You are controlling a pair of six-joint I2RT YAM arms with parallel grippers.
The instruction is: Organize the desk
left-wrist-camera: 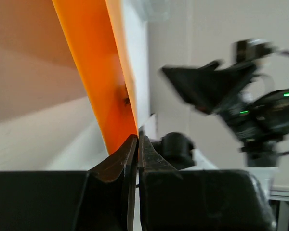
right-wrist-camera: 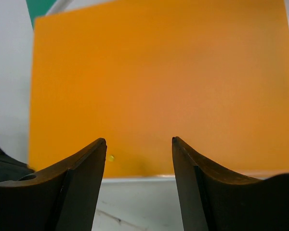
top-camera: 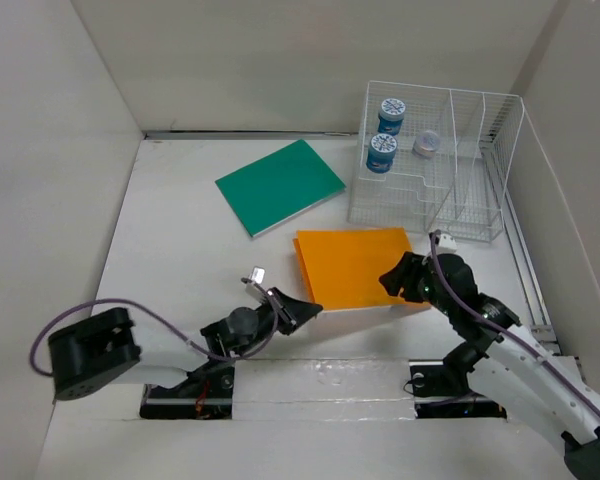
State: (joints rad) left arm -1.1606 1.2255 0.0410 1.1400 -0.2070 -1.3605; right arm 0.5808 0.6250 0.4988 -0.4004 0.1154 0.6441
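Left gripper (top-camera: 313, 308) closed at orange folder (top-camera: 355, 265) corner; right gripper (right-wrist-camera: 138, 144) spread, empty.
It should squarely straddle the side facing the desk (top-camera: 180, 260) near edge.

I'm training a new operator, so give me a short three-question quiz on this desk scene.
1. True or false: the right gripper, near the orange folder, is open.
2. How many jars stand in the wire rack?
3. The green folder lies: A) inside the rack, B) flat on the desk left of the rack, C) beneath the orange folder.
Key: 1 true; 2 three; 3 B.
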